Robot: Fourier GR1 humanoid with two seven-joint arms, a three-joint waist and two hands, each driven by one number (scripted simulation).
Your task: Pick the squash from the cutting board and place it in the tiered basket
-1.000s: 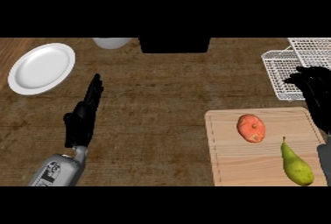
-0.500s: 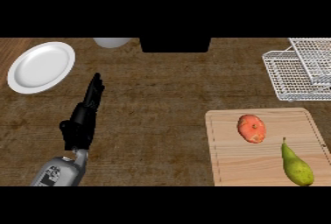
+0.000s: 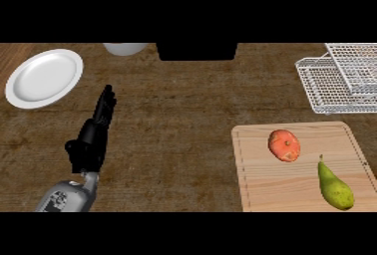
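Note:
On the wooden cutting board (image 3: 265,191) at the lower right lie an orange-red round squash (image 3: 284,145) and, to its right, a green pear-shaped fruit (image 3: 335,188). The white wire tiered basket (image 3: 335,82) stands at the upper right, beyond the board. My left hand (image 3: 92,139) rests at the left of the counter with its fingers straight and pointing away, holding nothing, far from the board. My right hand does not show.
A white plate (image 3: 44,77) lies at the upper left. A pale round vessel (image 3: 125,48) and a black block (image 3: 197,51) sit along the far edge. Brown wooden counter stretches between my left hand and the board.
One second ago my right hand was at the right edge over the basket; it has since left the view. My left hand has barely shifted. The squash and the pear have not moved.

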